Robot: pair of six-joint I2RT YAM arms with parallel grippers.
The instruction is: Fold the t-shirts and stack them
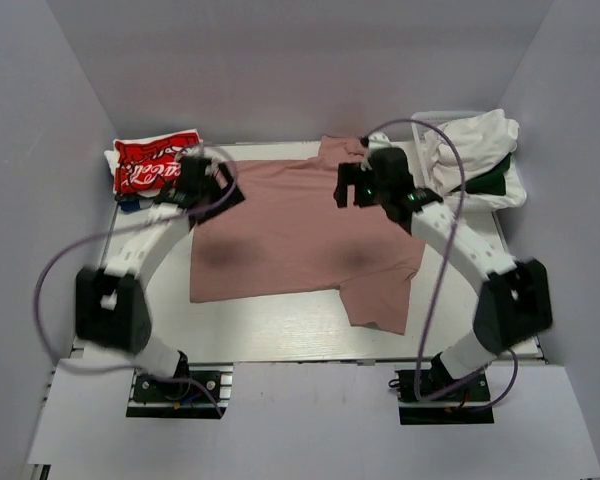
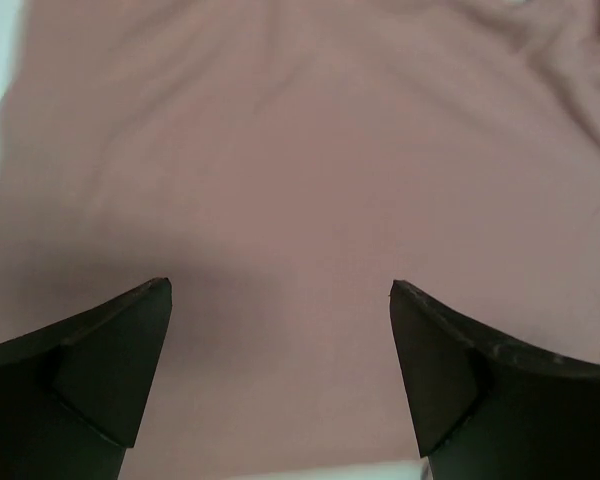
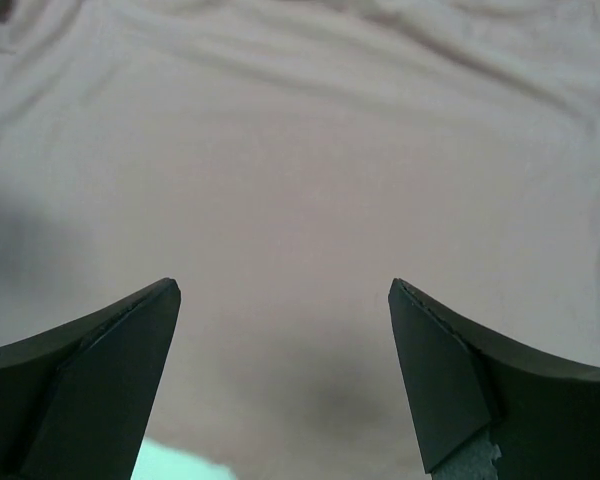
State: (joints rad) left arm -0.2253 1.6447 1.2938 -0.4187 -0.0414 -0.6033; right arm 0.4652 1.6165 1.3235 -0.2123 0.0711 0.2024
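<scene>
Lying flat mid-surface (image 1: 280, 325): dusty-pink t-shirt (image 1: 290, 230), one sleeve trailing near right. Left end effector (image 2: 280, 295) over its left edge, jaws wide, empty. Right end effector (image 3: 285, 295) over its far right part, jaws wide, empty. Red t-shirt (image 1: 152, 160) folded far left; white t-shirts (image 1: 470, 140) heaped far right.

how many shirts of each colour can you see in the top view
pink shirt: 1
red shirt: 1
dark green shirt: 1, mostly buried
white shirts: at least 1, bunched up, cannot separate more
total: at least 4
</scene>
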